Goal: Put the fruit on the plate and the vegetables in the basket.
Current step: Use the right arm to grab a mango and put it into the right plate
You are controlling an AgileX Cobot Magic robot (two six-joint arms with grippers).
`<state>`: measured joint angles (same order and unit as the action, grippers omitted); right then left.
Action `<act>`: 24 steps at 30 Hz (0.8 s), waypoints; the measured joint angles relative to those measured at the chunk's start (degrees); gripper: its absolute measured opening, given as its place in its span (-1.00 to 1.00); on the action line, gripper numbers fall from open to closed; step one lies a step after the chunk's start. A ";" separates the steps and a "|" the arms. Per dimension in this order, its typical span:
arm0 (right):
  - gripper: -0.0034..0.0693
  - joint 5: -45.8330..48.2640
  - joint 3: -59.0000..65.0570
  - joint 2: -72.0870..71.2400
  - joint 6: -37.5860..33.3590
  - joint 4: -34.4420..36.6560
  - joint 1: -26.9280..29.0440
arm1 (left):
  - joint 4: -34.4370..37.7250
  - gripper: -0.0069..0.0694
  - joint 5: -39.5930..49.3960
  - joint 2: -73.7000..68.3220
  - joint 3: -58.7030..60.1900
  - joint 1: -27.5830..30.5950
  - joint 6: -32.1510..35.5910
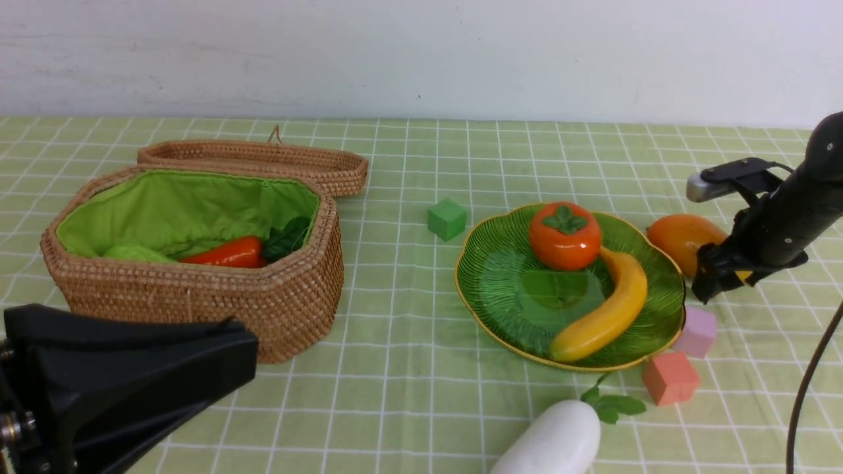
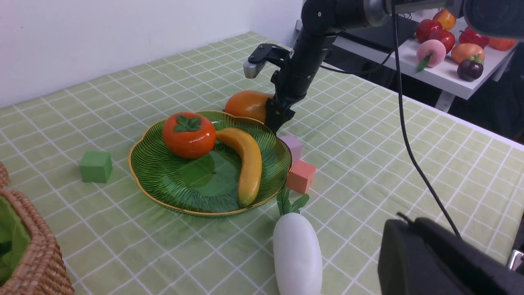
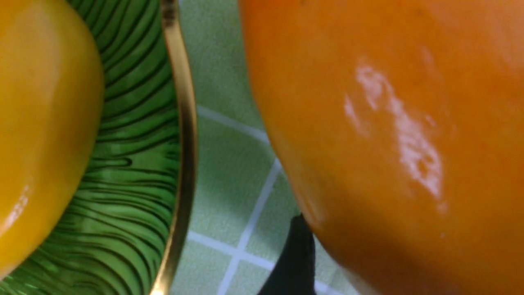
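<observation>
Fruit: persimmon (image 1: pixel 564 236) and banana (image 1: pixel 609 309) lie on the plate (image 1: pixel 500 309). The mango (image 1: pixel 681 238) sits on the cloth (image 1: pixel 408 368) just off the rim at 2 o'clock, with the right gripper (image 1: pixel 721 276) low against it, presumably for the lift across. One black fingertip (image 3: pixel 294 254) shows, but spread or pinching cannot be told. Vegetables: red-orange vegetable (image 1: pixel 227 253) and gourd (image 1: pixel 135 253) are in the basket (image 1: pixel 197 296) at 9 o'clock, and the radish (image 1: pixel 553 441) waits at 6 o'clock. The left gripper (image 1: pixel 217 355) is pressed together and parked high, likely to stay clear.

No readable text or labels anywhere.
</observation>
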<state>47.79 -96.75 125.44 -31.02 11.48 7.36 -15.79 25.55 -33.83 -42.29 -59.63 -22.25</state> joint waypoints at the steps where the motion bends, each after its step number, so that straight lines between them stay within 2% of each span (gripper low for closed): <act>1: 0.87 0.35 0.00 -0.27 0.00 -0.30 0.00 | 0.00 -0.85 0.00 0.00 0.00 0.00 0.00; 11: 0.86 3.71 0.00 -5.29 0.00 -3.79 0.00 | 0.00 -0.85 0.00 0.00 0.00 0.00 0.00; 17: 0.85 -3.69 0.00 -5.71 -0.37 -4.07 0.00 | 0.00 -0.85 0.00 0.00 0.00 0.00 0.00; 19: 0.85 -5.38 -0.05 -5.36 -1.28 -3.68 0.00 | 0.00 -0.85 0.00 0.00 0.00 0.00 0.00; 24: 0.84 -7.50 -0.11 -1.90 -8.97 -2.61 -0.82 | 0.00 -0.85 -0.05 0.00 0.00 0.00 0.00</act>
<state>40.29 -96.86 123.54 -39.99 8.87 6.53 -15.79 25.50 -33.83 -42.29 -59.63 -22.25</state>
